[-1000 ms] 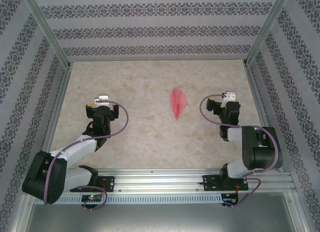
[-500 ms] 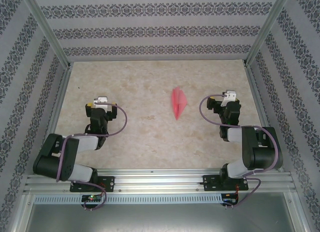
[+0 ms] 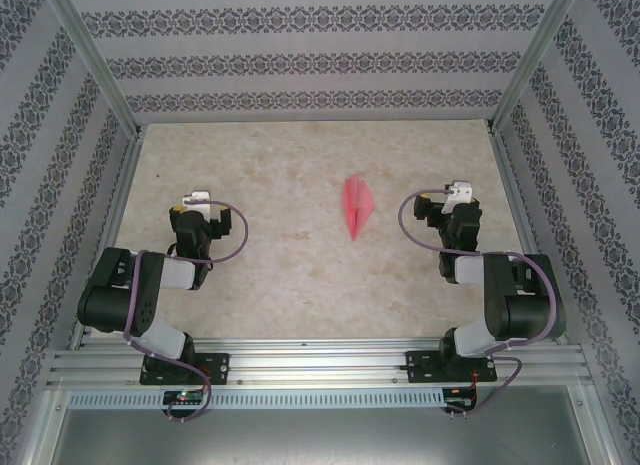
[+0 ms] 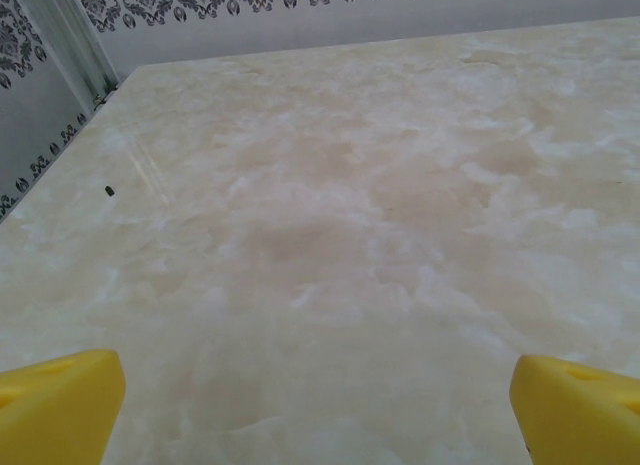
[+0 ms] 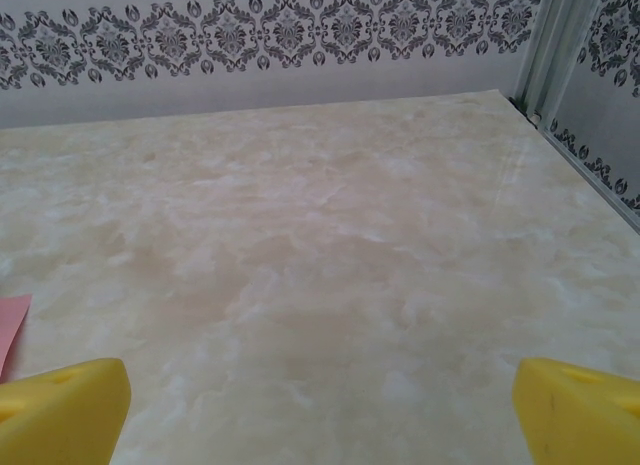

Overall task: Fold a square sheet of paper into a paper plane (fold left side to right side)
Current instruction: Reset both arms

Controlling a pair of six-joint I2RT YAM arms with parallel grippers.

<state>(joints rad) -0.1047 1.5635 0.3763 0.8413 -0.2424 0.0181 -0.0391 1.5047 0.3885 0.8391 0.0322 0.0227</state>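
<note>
The paper plane lies as a slim creased dart on the desk, right of centre, with the left pincer and right pincer both gaping empty, so folding looks finished and only parking seems called for.

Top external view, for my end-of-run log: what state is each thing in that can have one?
pink-red paper plane: folded into a slim pointed dart, lying on the marbled beige table, tip toward the near edge, apart from both grippers.
left gripper: open, holding nothing.
right gripper: open, holding nothing.
</note>
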